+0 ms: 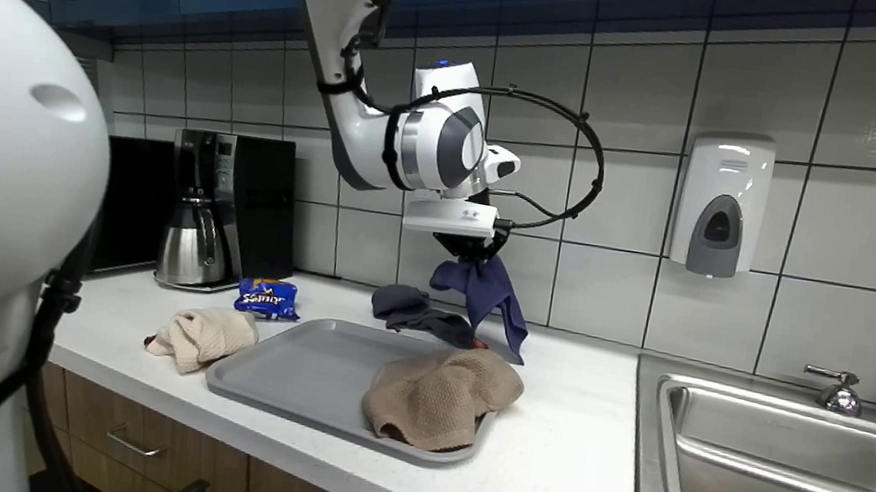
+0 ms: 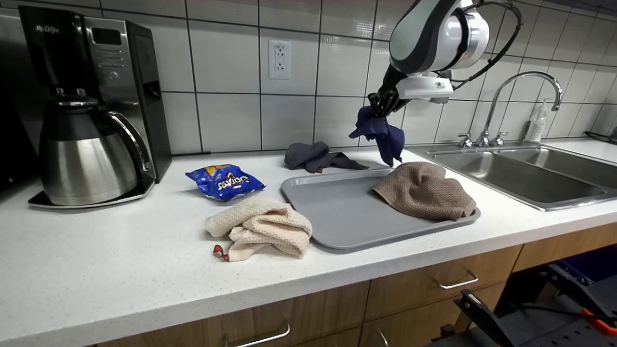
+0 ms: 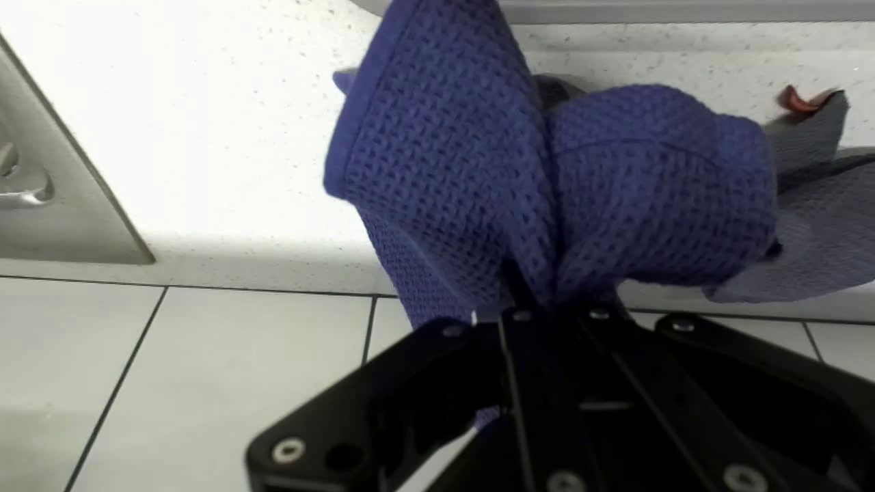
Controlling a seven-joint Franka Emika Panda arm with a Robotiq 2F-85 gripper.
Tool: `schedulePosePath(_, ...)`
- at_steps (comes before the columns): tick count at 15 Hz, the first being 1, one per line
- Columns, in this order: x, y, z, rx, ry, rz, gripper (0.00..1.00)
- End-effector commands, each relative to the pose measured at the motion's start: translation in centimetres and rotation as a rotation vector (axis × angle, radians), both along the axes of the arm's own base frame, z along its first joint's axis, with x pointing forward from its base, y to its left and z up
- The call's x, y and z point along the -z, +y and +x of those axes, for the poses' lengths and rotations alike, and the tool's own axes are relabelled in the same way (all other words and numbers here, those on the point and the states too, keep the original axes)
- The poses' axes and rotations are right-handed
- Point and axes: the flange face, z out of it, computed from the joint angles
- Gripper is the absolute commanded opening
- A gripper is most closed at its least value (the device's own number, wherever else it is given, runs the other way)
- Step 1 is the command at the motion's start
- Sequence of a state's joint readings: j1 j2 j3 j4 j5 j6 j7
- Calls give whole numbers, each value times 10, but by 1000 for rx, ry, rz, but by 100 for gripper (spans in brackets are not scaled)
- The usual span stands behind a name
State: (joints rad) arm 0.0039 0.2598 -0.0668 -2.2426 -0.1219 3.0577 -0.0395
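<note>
Centrally, the fingers (image 3: 523,355) of the gripper (image 3: 557,311) are closed on a bunched fold of the blue cloth (image 3: 472,157), whose loose ends hang above the counter (image 1: 574,430), near the wall (image 3: 260,355). Its waffle weave and drooping corners suggest a light, limp, unbreakable load; the rough texture should resist slipping. A pinch through several gathered layers, as here, is probably surer than one on a single edge, though the free corners may swing and trail. Whether the lowest tip touches anything cannot be told. Partly hidden by it in the wrist view lies the gray cloth (image 3: 827,225), slack and crumpled. Farther out, the tray (image 2: 332,202) bears the brown cloth (image 2: 429,193) at its end toward the sink (image 1: 659,457); the cream cloth (image 2: 270,226), equally soft in appearance, lies by the opposite end, with the packet (image 2: 225,182) nearer the wall.
</note>
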Motion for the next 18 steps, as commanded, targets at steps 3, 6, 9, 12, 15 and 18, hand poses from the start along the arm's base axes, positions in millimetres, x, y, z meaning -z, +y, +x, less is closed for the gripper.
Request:
schedulePosePath(3,-17,43,-31,-140,-8,-3,2)
schedulePosePath(6,-21,60,-40,-190,-6,-4,2)
schedulePosePath(9,-25,66,-50,-220,-6,-8,2)
schedulePosePath(12,-27,63,-58,-233,5,-15,2)
schedulePosePath(15,-29,61,-66,-245,14,-16,2)
schedulePosePath(18,-31,60,-73,-258,15,-16,2)
